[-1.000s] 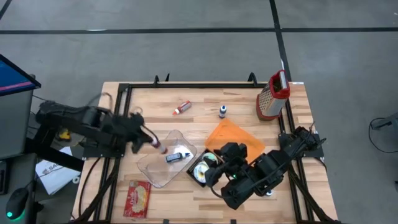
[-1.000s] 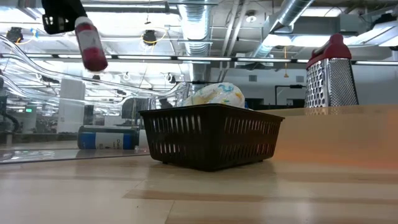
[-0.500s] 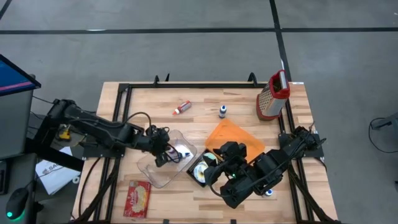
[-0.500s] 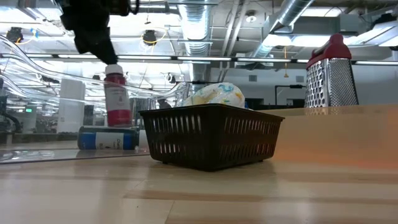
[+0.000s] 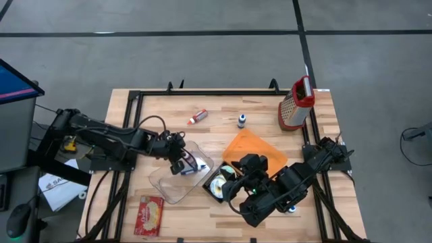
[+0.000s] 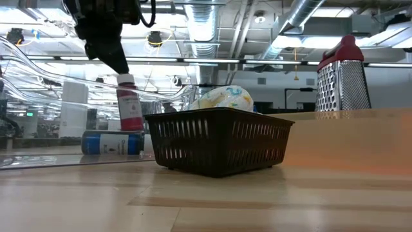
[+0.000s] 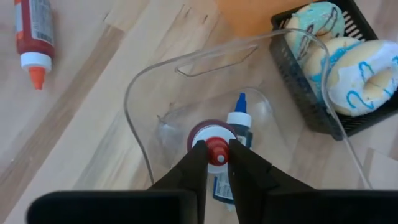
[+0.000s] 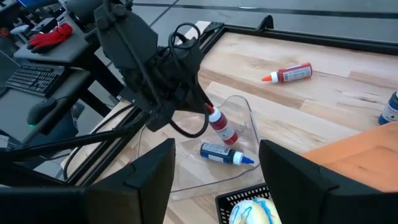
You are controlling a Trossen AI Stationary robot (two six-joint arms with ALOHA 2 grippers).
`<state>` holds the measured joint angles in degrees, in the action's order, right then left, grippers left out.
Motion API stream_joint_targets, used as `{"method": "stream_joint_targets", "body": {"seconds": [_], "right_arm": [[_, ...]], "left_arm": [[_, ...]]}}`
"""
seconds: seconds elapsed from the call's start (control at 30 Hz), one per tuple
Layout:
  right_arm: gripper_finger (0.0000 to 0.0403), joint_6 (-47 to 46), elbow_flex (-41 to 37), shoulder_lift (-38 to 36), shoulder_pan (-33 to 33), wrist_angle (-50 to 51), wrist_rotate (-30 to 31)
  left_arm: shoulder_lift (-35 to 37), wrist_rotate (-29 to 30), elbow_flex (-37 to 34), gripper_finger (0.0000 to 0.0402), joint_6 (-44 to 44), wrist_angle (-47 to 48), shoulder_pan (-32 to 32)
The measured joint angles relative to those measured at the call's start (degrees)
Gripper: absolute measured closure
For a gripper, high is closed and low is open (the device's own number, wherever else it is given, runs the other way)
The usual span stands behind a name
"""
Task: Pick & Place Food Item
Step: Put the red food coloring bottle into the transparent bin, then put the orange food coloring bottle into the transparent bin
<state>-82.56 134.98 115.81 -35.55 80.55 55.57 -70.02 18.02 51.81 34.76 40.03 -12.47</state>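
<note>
Left wrist view: jaws narrowly pinch the red bottle's (image 7: 214, 140) cap.

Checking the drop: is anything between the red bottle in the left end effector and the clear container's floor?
Yes, the blue bottle is. The left end effector holds the red bottle upright inside the clear container; the blue bottle lies partly beneath it.

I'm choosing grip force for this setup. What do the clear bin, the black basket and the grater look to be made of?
Clear bin: likely glossy transparent plastic; the wood shows through it.
Black basket: probably moulded plastic, matte, with slatted walls.
Grater: apparently shiny perforated metal, with a red top that may be plastic.
</note>
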Motion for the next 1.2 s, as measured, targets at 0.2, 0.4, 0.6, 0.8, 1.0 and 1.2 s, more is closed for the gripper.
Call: {"method": "stream_joint_targets", "body": {"seconds": [0.2, 0.4, 0.6, 0.8, 1.0, 1.2], "right_arm": [[0.0179, 0.0, 0.0, 0.0, 0.0, 0.0, 0.0], [0.0179, 0.0, 0.0, 0.0, 0.0, 0.1, 0.0], [0.0179, -0.1, 0.0, 0.0, 0.0, 0.0, 0.0], [0.0179, -0.2, -0.2, 0.0, 0.7, 0.0, 0.5], [0.0179, -0.5, -0.2, 0.0, 1.3, 0.1, 0.5], [0.0179, -1.7, -0.3, 0.0, 1.2, 0.4, 0.4]], "left_arm": [[0.0, -0.8, 0.0, 0.0322, -1.8, -0.3, 1.3], [1.0, -1.9, -0.1, 0.0318, -2.0, -1.0, 1.3], [7.9, -2.0, 1.0, 0.0317, -3.8, -3.7, 4.6], [4.4, -11.5, 5.4, 0.0315, -14.4, -1.0, 21.3], [-9.1, -18.5, 13.6, 0.0286, -27.1, 7.2, 37.7], [-22.1, -22.8, 19.1, 0.0242, -34.0, 10.6, 45.1]]}}
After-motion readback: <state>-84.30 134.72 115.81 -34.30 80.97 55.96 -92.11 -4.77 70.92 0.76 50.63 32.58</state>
